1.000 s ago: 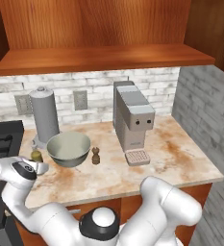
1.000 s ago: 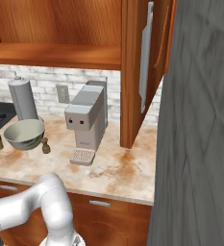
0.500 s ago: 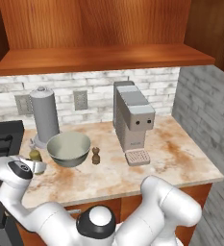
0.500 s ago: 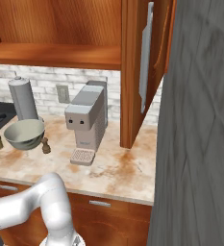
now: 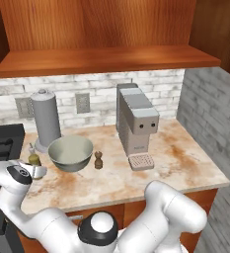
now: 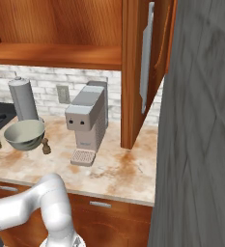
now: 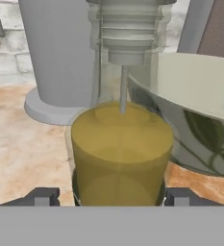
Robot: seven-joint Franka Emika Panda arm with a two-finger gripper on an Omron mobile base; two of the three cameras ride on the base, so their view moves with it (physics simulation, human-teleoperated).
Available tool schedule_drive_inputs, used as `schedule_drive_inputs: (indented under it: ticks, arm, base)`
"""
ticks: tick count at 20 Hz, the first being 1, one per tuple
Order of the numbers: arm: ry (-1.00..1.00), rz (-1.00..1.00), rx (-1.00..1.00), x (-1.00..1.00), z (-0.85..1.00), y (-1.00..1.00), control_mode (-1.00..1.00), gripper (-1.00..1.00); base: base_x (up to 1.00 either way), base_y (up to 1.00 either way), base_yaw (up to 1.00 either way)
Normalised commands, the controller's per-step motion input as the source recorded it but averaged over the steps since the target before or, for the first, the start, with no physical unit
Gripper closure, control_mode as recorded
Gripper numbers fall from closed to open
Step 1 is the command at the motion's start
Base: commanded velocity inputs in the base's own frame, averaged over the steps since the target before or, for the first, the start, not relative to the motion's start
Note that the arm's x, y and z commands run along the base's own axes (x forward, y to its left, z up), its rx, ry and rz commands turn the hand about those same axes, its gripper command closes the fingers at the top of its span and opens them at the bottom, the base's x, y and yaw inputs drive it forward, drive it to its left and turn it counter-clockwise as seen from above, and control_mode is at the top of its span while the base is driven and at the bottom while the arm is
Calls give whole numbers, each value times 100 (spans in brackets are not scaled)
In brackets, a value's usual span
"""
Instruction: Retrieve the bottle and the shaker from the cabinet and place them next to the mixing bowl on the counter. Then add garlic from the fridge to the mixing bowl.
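I have the bottle (image 7: 121, 158) standing on the surface (image 5: 136, 178) just left of the mixing bowl (image 5: 70, 152). The pincer (image 7: 106, 198) sits apart around it, so I should back straight off without tipping it.

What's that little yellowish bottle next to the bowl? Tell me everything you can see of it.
The bottle is small, with a clear body full of yellow-olive liquid and a pale ribbed cap with a thin tube running down inside. It stands upright on the marbled counter, just left of the mixing bowl and in front of the grey paper-towel roll. The pincer sits at its base, one fingertip on each side, jaws spread; whether they touch it is unclear.
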Motion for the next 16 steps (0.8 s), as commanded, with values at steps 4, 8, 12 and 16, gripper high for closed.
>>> schedule_drive_inputs:
  ticks: [4,8,12,16]
  arm:
    - [0,-1,0,0,0,-1,-100,-100]
    - [0,-4,0,-3,0,-7,-100,-100]
    - [0,0,0,-11,0,7,-100,-100]
    - [0,0,0,-9,0,4,-100,-100]
  base:
    - [0,0,0]
    - [0,0,0]
    - [0,0,0]
    - [0,0,0]
